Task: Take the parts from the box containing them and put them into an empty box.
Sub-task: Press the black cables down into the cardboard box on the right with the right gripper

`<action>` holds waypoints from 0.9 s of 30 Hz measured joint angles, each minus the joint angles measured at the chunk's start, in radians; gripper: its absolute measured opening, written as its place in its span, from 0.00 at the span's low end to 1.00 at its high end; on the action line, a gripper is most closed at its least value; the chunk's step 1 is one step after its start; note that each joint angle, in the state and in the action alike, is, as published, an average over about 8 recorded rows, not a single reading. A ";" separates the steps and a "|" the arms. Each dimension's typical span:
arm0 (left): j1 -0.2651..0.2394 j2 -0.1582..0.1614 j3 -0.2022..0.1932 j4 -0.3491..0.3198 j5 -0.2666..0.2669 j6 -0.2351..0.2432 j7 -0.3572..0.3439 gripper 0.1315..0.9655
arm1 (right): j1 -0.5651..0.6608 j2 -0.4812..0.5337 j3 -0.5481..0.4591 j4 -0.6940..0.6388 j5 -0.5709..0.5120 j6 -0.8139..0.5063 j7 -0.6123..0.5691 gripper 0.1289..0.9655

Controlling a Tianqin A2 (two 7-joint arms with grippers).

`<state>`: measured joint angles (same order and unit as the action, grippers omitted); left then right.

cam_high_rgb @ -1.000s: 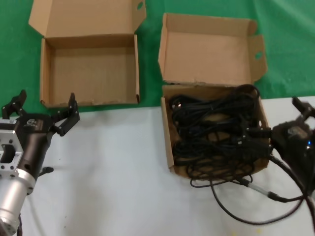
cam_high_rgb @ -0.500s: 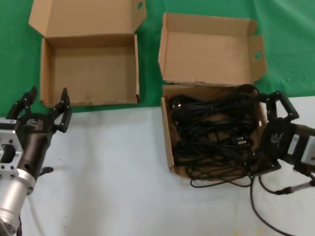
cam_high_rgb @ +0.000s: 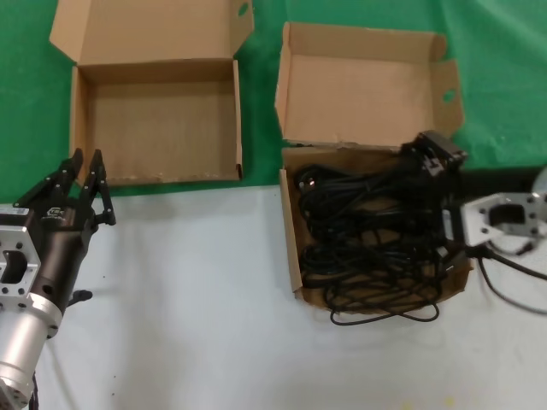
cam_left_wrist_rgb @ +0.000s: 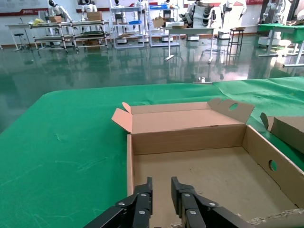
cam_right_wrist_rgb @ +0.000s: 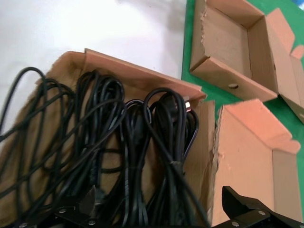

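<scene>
My right pincer [cam_high_rgb: 434,154] hangs over the far right corner of the cable box [cam_high_rgb: 291,256], fingers spread wide; in my right wrist view one fingertip [cam_right_wrist_rgb: 78,209] shows on one side of the cable heap and the other well apart from it, and nothing is pinched between them. Directly beneath lie the cables [cam_high_rgb: 372,231], thin black cords coiled in long loops that fill the tray. One loop spills over the near wall onto the white tabletop [cam_high_rgb: 197,299]. Just beyond my fingers the box's lid flap [cam_high_rgb: 359,85] lies folded back, its crease ragged.

My left pincer [cam_high_rgb: 84,179] waits well off on the other side, at the near edge of the empty box [cam_high_rgb: 232,120], fingers drawn close with only a narrow slit between them, holding nothing. Ahead of it, in my left wrist view, the bare cardboard floor of that box stretches away to its back wall and open lid. Both boxes' far halves sit on a green cloth [cam_high_rgb: 496,77]; their near edges meet the white surface.
</scene>
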<state>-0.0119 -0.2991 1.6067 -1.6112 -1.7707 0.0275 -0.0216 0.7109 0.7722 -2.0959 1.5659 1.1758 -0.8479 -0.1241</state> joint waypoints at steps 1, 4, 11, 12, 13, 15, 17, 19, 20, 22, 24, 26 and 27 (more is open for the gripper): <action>0.000 0.000 0.000 0.000 0.000 0.000 0.000 0.15 | 0.017 -0.014 -0.006 -0.012 -0.011 -0.010 -0.006 0.99; 0.000 0.000 0.000 0.000 0.000 0.000 0.000 0.15 | 0.052 -0.049 -0.019 -0.039 -0.033 -0.030 -0.018 0.98; 0.000 0.000 0.000 0.000 0.000 0.000 0.000 0.07 | 0.098 -0.112 -0.035 -0.097 -0.064 -0.045 -0.049 0.92; 0.000 0.000 0.000 0.000 0.000 0.000 0.000 0.06 | 0.102 -0.121 -0.037 -0.107 -0.067 -0.043 -0.055 0.90; 0.000 0.000 0.000 0.000 0.000 0.000 0.000 0.04 | 0.106 -0.130 -0.038 -0.118 -0.070 -0.041 -0.061 0.89; 0.000 0.000 0.000 0.000 0.000 0.000 0.000 0.04 | 0.113 -0.145 -0.040 -0.138 -0.073 -0.037 -0.072 0.85; 0.000 0.000 0.000 0.000 0.000 0.000 0.000 0.03 | 0.119 -0.158 -0.042 -0.156 -0.075 -0.032 -0.083 0.81; 0.000 0.000 0.000 0.000 0.000 0.000 0.000 0.03 | 0.123 -0.168 -0.042 -0.170 -0.074 -0.029 -0.093 0.77; 0.000 0.000 0.000 0.000 0.000 0.000 0.000 0.02 | 0.125 -0.172 -0.041 -0.176 -0.073 -0.028 -0.097 0.77; 0.000 0.000 0.000 0.000 0.000 0.000 0.000 0.02 | 0.127 -0.180 -0.040 -0.185 -0.070 -0.025 -0.104 0.72; 0.000 0.000 0.000 0.000 0.000 0.000 0.000 0.02 | 0.129 -0.185 -0.039 -0.192 -0.069 -0.022 -0.110 0.66; 0.000 0.000 0.000 0.000 0.000 0.000 0.000 0.02 | 0.131 -0.189 -0.037 -0.197 -0.068 -0.021 -0.114 0.60; 0.000 0.000 0.000 0.000 0.000 0.000 0.000 0.02 | 0.132 -0.191 -0.037 -0.199 -0.067 -0.021 -0.115 0.58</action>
<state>-0.0119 -0.2991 1.6067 -1.6112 -1.7705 0.0275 -0.0218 0.8427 0.5816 -2.1326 1.3674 1.1085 -0.8687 -0.2388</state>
